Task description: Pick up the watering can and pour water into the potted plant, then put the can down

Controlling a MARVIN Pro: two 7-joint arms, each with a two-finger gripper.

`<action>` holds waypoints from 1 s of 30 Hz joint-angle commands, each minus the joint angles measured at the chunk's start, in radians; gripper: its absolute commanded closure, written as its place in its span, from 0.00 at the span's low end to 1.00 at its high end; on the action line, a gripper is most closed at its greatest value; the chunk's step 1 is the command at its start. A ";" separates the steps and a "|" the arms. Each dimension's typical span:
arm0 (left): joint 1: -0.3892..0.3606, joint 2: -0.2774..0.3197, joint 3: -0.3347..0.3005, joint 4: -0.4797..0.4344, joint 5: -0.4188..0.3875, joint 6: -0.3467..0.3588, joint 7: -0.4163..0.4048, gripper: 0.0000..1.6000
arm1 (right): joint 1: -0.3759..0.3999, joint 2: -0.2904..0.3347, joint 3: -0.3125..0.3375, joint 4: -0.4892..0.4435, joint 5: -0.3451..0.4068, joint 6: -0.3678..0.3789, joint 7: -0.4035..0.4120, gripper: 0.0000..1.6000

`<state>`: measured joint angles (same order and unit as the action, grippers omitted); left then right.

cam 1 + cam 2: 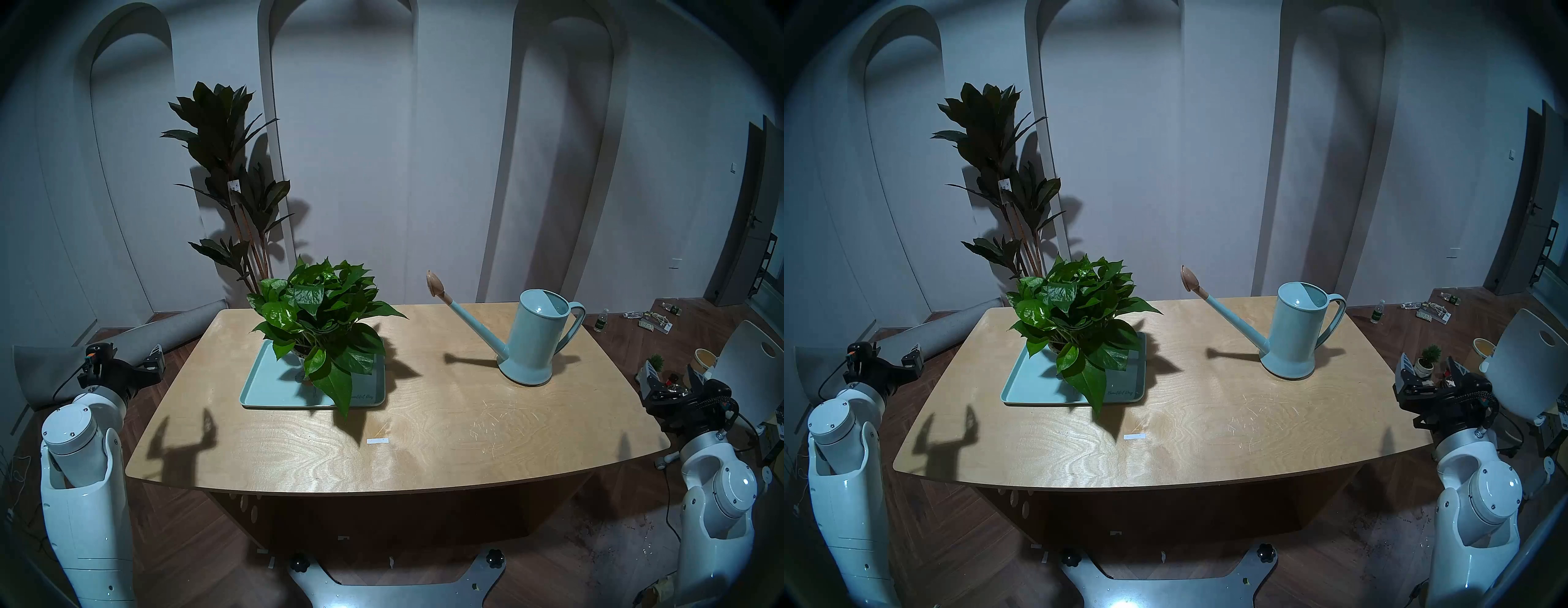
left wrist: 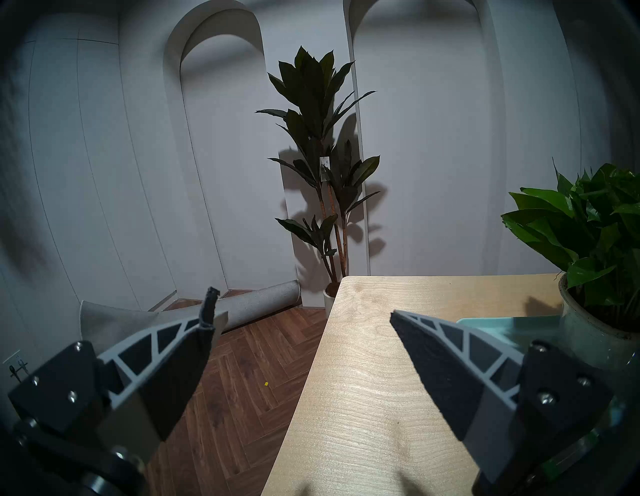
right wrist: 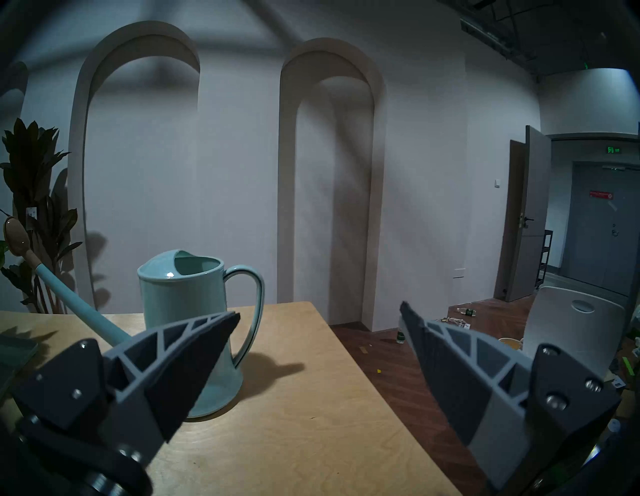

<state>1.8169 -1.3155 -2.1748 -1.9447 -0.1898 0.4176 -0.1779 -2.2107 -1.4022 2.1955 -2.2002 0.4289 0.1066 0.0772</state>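
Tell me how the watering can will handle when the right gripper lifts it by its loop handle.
The watering can looks rigid and glossy, so the handle may slip between the pads. Its long spout sticks far out opposite the handle, so it will probably swing nose-down. The flared base should keep it from tipping only while it stands on the table. The water level is not visible, so its weight is uncertain.

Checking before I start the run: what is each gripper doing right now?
Left gripper: open, empty.
Right gripper: open, empty; watering can untouched.
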 commanded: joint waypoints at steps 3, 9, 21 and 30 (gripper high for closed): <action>-0.003 0.003 0.000 -0.016 0.000 -0.002 -0.001 0.00 | 0.058 0.047 0.063 0.087 0.064 0.005 0.028 0.00; -0.003 0.003 0.000 -0.015 0.000 -0.002 -0.001 0.00 | 0.123 0.116 0.075 0.187 0.127 0.029 0.078 0.00; -0.005 0.004 0.000 -0.012 0.000 -0.003 -0.001 0.00 | 0.255 0.243 0.081 0.316 0.115 0.153 0.195 0.00; -0.006 0.004 0.000 -0.011 0.000 -0.003 -0.001 0.00 | 0.359 0.342 0.044 0.394 0.073 0.230 0.253 0.00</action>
<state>1.8169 -1.3164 -2.1747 -1.9404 -0.1897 0.4177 -0.1769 -1.9589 -1.1672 2.2616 -1.8264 0.5270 0.3043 0.2861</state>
